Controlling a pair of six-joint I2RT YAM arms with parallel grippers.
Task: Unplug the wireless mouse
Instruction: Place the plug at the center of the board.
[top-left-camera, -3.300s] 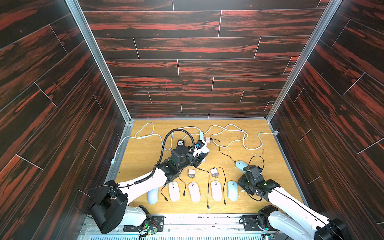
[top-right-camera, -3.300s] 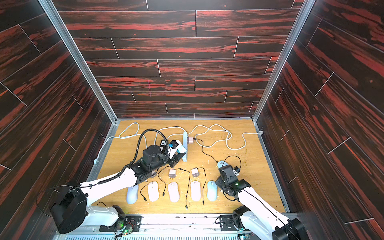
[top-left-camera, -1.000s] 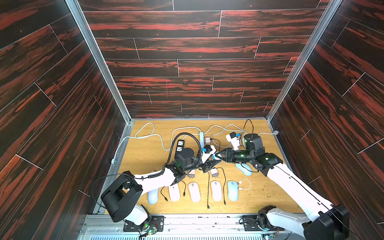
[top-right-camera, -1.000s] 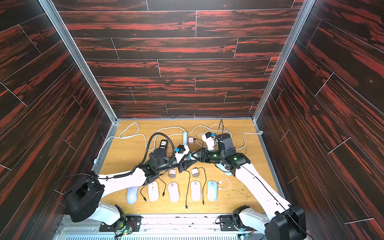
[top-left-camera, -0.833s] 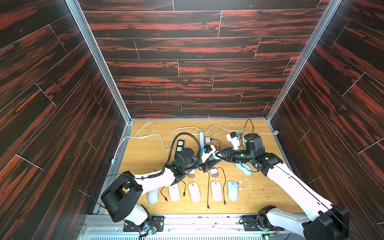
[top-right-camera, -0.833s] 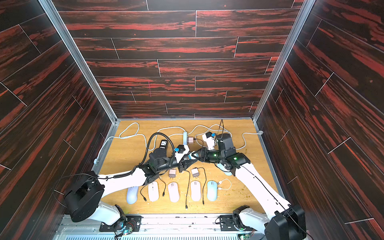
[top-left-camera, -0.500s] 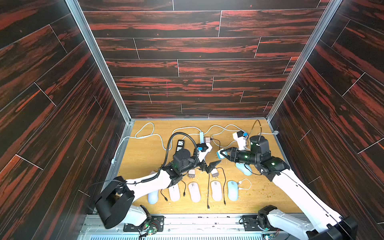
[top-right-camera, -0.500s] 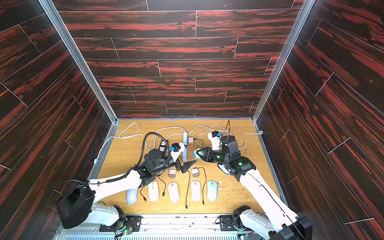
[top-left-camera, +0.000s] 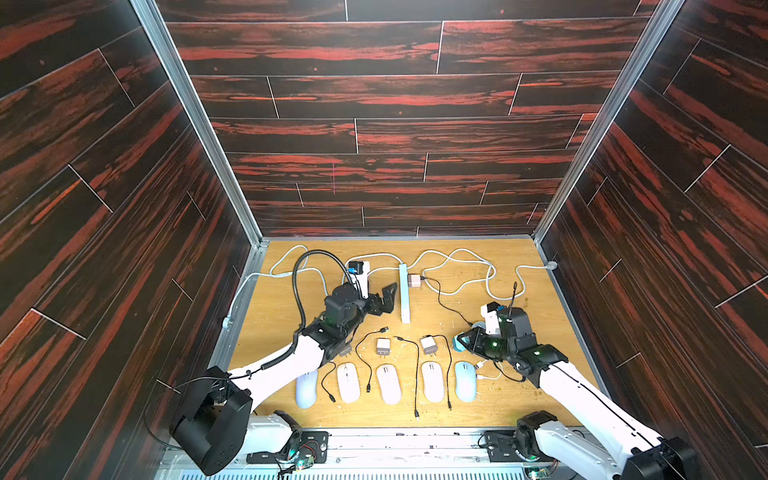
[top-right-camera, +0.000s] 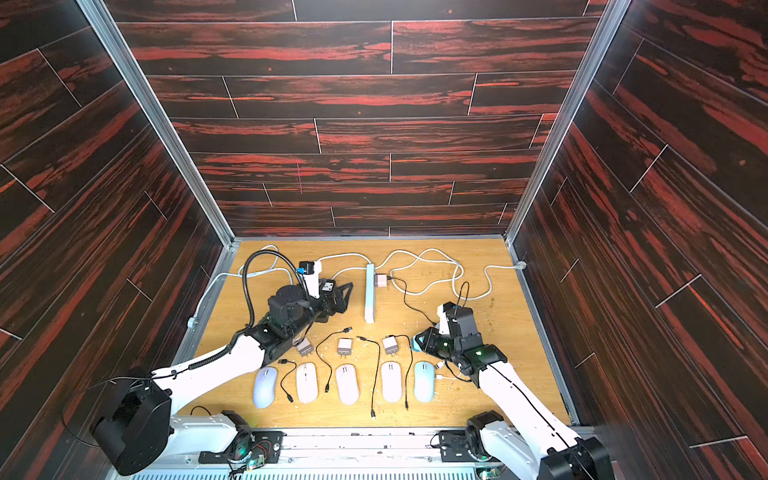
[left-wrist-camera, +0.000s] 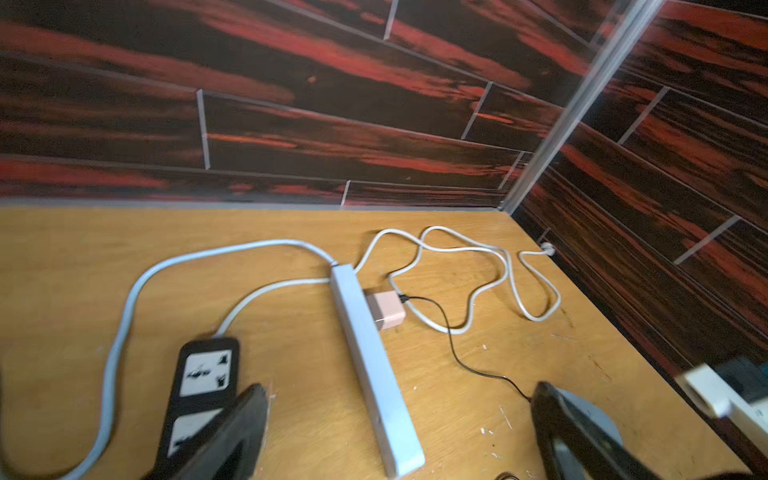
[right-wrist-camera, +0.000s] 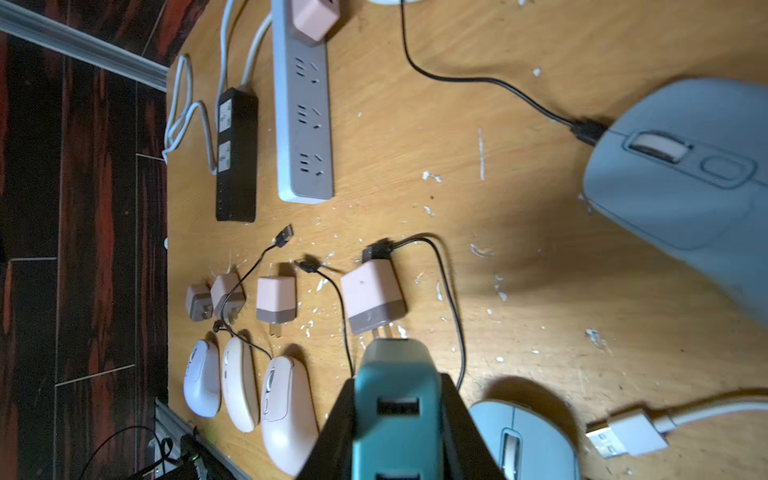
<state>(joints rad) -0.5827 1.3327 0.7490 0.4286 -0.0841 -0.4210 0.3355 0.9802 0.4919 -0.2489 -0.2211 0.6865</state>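
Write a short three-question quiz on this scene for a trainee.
1. True or false: the left gripper stands open with nothing between its jaws.
2. What is the right gripper shut on? A. a white mouse B. the teal charger C. a black cable
3. How many mice lie side by side in the row nearest the robot's bases?

Key: 1 true; 2 B; 3 five.
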